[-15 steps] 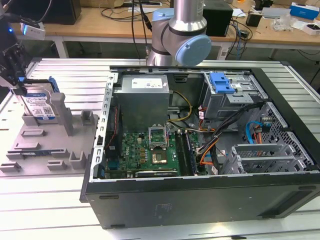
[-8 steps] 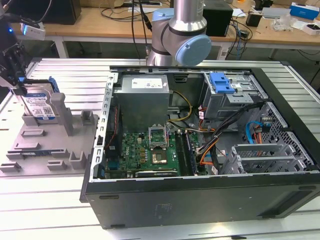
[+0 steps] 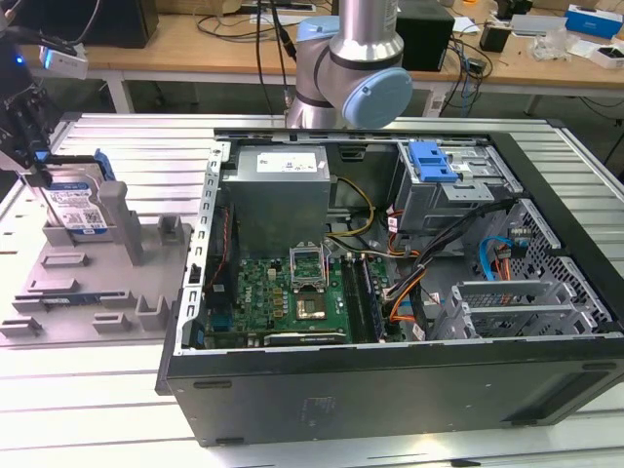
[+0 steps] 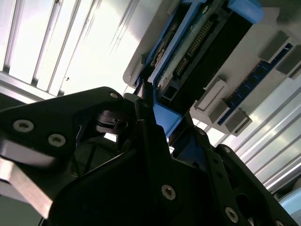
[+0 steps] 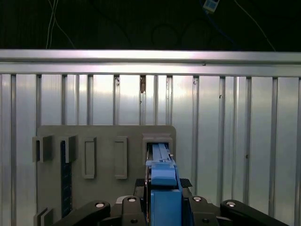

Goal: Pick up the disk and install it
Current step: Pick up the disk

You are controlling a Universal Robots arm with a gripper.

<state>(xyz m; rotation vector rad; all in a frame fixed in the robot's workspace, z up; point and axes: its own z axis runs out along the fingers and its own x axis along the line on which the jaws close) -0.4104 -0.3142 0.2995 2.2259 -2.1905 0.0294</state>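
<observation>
**Exterior view.** Ribbed aluminium worktop [image 3: 78,414]; grey moulded plastic fixture plate [image 3: 88,285] lying toward the worktop's edge on the exterior view's left; open black metal computer case [image 3: 390,390] just beside the plate, over the worktop's middle. Inside the case, a large grey metal power supply box [image 3: 278,200] and a small blue plastic latch piece [image 3: 432,161] on the drive cage. Silver-grey jointed arm [image 3: 356,68] behind the case. Flat rectangular silver disk [image 3: 76,210] with a white and blue label and a blue plastic carrier frame; standing on edge by the fixture plate's back corner, beside grey posts. Black two-fingered gripper [image 3: 34,161] directly above it, at its upper edge.

**Second wrist view.** Gripper [image 4: 164,117] pressed together on the disk's blue frame, one finger on each side. Disk [image 4: 207,37] shows its dark underside and a connector row; its far end meets the fixture plate [image 4: 263,42]. Whether it sits in the slot or just clear of it cannot be told.

**First wrist view.** Disk [image 5: 162,165] edge-on, running from the plate's slot to the gripper [image 5: 163,188]; fixture plate [image 5: 103,136] flat on the worktop [image 5: 235,141].

**Handling (judged).** Stiff; dense for its size; bare metal faces probably slippery; sensitive to knocks; board and connector best left untouched. The soundest hold is across the blue frame's side rails, as now; the plastic may give slightly.
</observation>
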